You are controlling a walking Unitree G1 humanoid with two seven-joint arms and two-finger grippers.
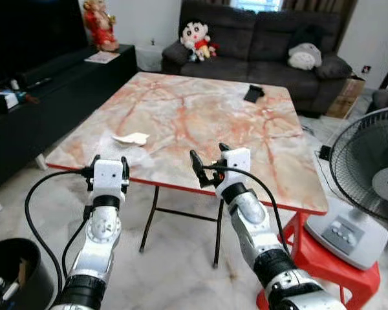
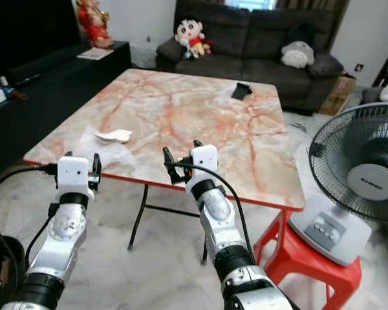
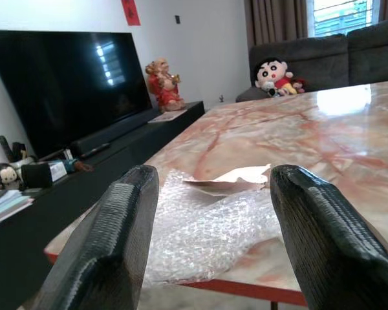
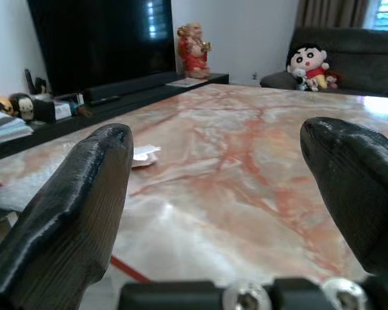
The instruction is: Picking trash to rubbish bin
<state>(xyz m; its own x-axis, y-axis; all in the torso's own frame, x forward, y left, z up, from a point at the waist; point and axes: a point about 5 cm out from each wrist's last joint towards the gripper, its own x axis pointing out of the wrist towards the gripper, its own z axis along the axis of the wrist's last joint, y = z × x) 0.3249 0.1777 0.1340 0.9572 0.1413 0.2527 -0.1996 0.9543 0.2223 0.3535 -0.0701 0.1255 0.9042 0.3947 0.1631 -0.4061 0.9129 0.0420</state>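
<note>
A crumpled white paper scrap (image 1: 130, 138) lies on the marble table (image 1: 200, 116) near its front left corner. In the left wrist view a sheet of clear bubble wrap (image 3: 200, 236) lies just in front of the paper (image 3: 236, 177), by the table's red edge. My left gripper (image 1: 108, 161) is open, held just short of that front edge and well above it. To its right, my right gripper (image 1: 208, 156) is also open at the front edge, with nothing between its fingers. A black rubbish bin (image 1: 3, 253) stands on the floor at my lower left.
A small black object (image 1: 253, 93) lies at the table's far side. A standing fan (image 1: 368, 187) and a red stool (image 1: 326, 261) are on the right. A dark TV console (image 1: 45, 90) runs along the left, and a sofa (image 1: 258, 39) with plush toys is behind.
</note>
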